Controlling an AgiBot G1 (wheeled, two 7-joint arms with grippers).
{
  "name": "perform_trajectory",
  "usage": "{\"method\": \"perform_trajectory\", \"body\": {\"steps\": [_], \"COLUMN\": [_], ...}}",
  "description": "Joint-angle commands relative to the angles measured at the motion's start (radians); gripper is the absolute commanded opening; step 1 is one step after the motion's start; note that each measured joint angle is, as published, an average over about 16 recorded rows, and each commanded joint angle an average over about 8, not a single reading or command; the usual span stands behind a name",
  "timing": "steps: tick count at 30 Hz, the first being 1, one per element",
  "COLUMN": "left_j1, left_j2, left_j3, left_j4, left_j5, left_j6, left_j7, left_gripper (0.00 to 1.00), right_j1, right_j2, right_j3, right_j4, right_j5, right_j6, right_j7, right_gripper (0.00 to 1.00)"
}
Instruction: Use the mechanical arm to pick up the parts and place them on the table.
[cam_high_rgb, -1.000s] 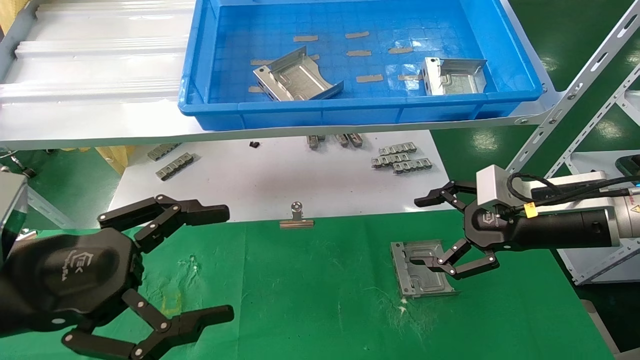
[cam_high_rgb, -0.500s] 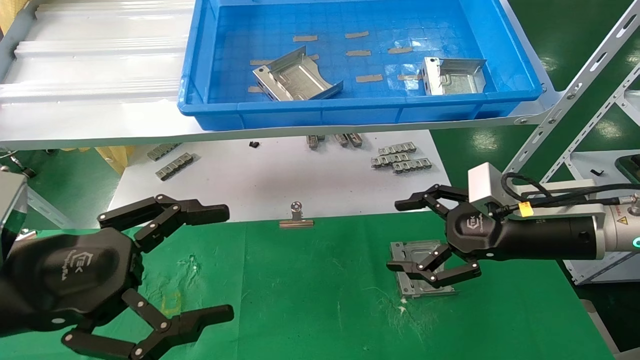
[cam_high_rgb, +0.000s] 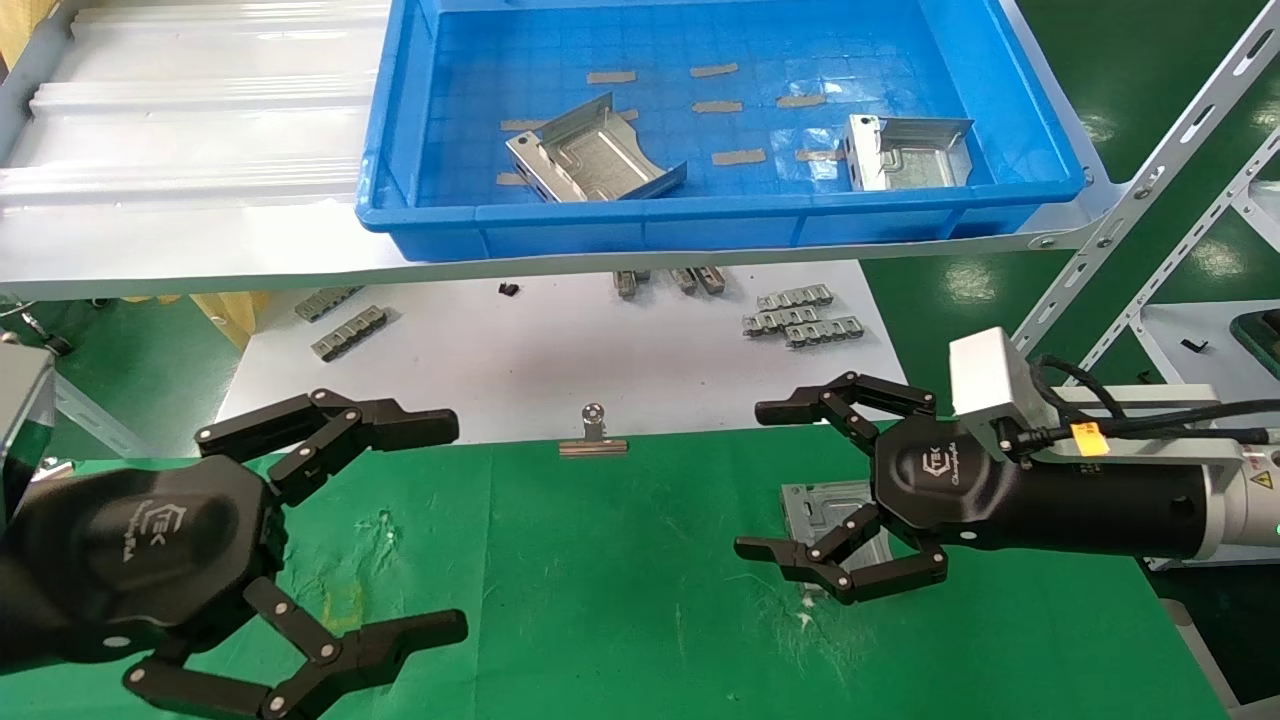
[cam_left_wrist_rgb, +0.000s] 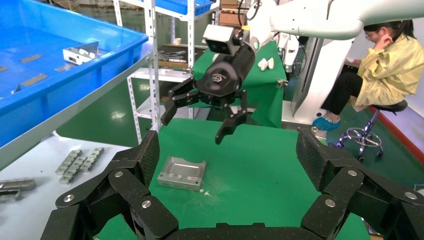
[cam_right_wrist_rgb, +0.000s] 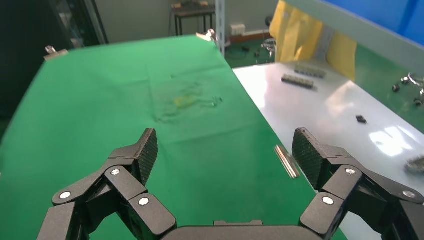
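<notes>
Table (cam_high_rgb: 620, 600): green cloth surface. Blue bin (cam_high_rgb: 700, 215) on the shelf past its far edge holds two parts (cam_high_rgb: 595, 155). Right gripper (cam_high_rgb: 760, 480), marked "TEK", fingers spread wide and released, hovers above one part (cam_high_rgb: 815, 505) lying flat near the table's right edge. Left gripper (cam_high_rgb: 455, 530), same marking, released, near left corner.

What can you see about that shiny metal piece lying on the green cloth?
The metal part is a silvery, roughly square stamped sheet with low upturned walls and pressed grooves. It lies flat, open side up, on the green table, next to some white scuff marks. In the head view the right gripper hides part of it. The left wrist view shows that gripper raised above the part, jaws open and empty, so only the cloth touches it.
</notes>
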Motion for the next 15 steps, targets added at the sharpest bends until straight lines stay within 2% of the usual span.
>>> {"method": "perform_trajectory", "body": {"steps": [1, 15], "left_j1": [0.000, 0.000], "left_j2": [0.000, 0.000], "left_j3": [0.000, 0.000], "left_j4": [0.000, 0.000], "left_j5": [0.000, 0.000], "left_j6": [0.000, 0.000], "left_j7": [0.000, 0.000], "left_gripper": [1.00, 1.00], "right_j1": [-0.024, -0.194], "right_j2": [0.010, 0.078], "right_j3": [0.029, 0.234], "right_j4": [0.037, 0.298], "right_j5": [0.006, 0.046], "right_j6": [0.004, 0.031], "right_j7": [0.022, 0.179], "right_gripper": [1.00, 1.00]}}
